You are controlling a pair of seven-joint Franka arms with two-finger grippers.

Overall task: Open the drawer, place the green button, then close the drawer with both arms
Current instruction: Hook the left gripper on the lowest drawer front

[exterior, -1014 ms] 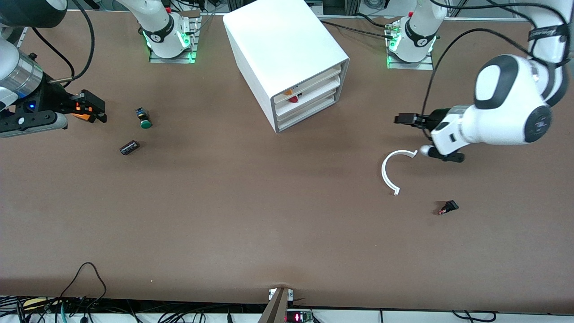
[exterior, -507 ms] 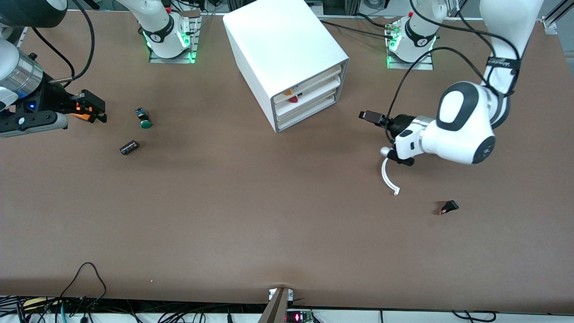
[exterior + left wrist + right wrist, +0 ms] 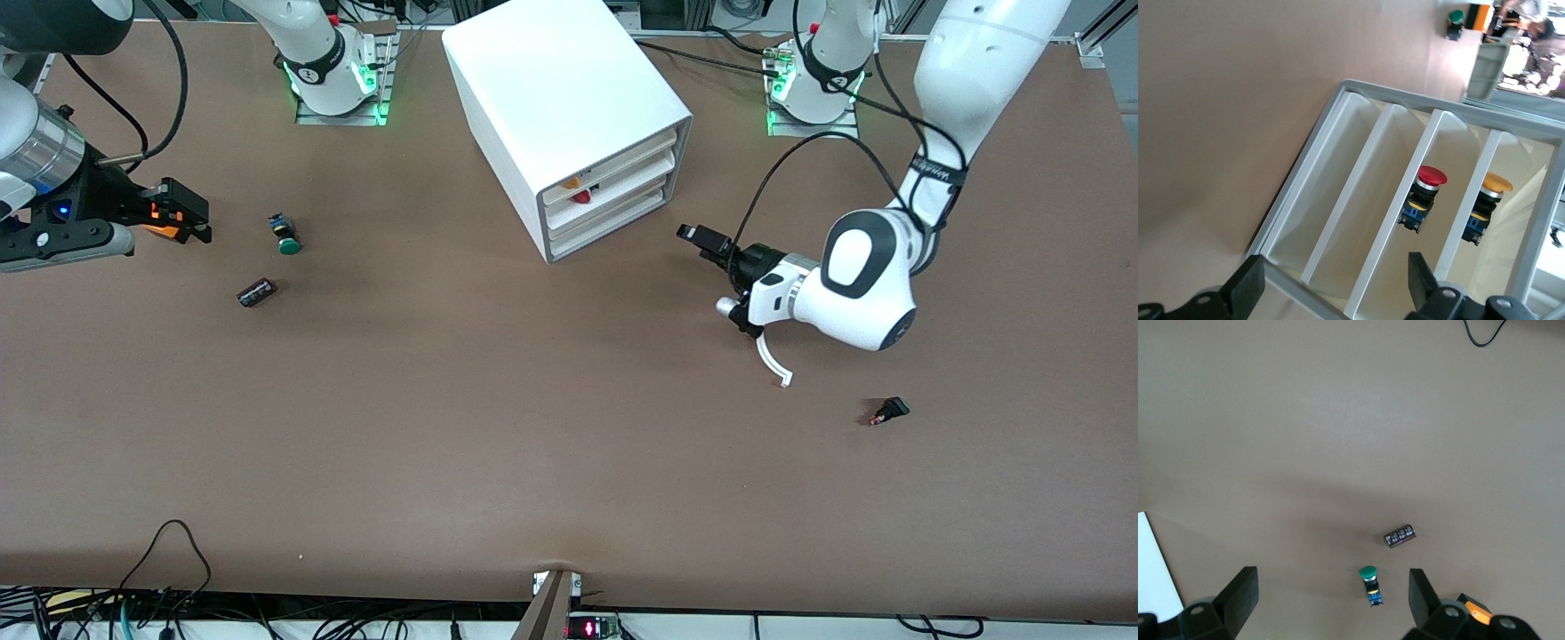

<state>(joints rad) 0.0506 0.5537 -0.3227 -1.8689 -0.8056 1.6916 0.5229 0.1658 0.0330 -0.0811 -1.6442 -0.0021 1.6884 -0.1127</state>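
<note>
Brown table: aim your spread left gripper (image 3: 696, 237) squarely at the shut drawer (image 3: 613, 226) notch; right gripper (image 3: 182, 212) waits, spread.

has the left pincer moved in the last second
Yes. The left pincer has swung toward the cabinet, now hanging in front of its drawers, fingers open. The right pincer waits near the button.

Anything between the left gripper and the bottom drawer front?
Nothing visible. The left gripper, fingers open, faces the cabinet with bare table between it and the shut drawer. The right gripper waits near the button.
</note>
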